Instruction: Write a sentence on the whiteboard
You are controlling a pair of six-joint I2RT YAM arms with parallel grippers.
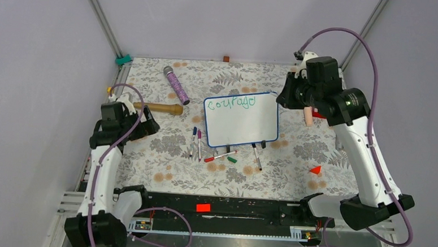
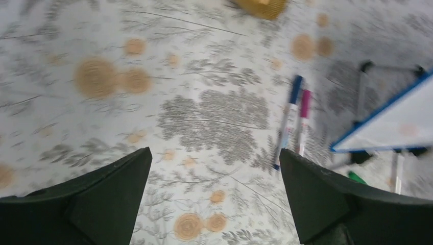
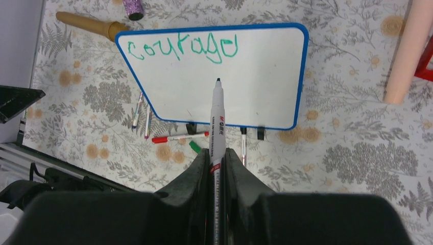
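The whiteboard (image 1: 241, 120) with its blue frame stands tilted on two black clip feet at the table's middle. It also shows in the right wrist view (image 3: 214, 76) and at the right edge of the left wrist view (image 2: 393, 127). The sentence (image 3: 182, 49) so reads only "courage" in green along the top line (image 1: 231, 101). My right gripper (image 3: 216, 153) is shut on a white marker (image 3: 217, 120), tip uncapped and held above the board's middle, apart from it. My left gripper (image 2: 214, 168) is open and empty over the floral cloth, left of the board.
Several loose markers (image 1: 198, 139) and a green cap (image 1: 232, 159) lie in front of the board. A wooden pin (image 1: 160, 107) and a purple glitter tube (image 1: 176, 85) lie at the back left. A peach cylinder (image 1: 308, 116) and red pieces (image 1: 315, 170) lie on the right.
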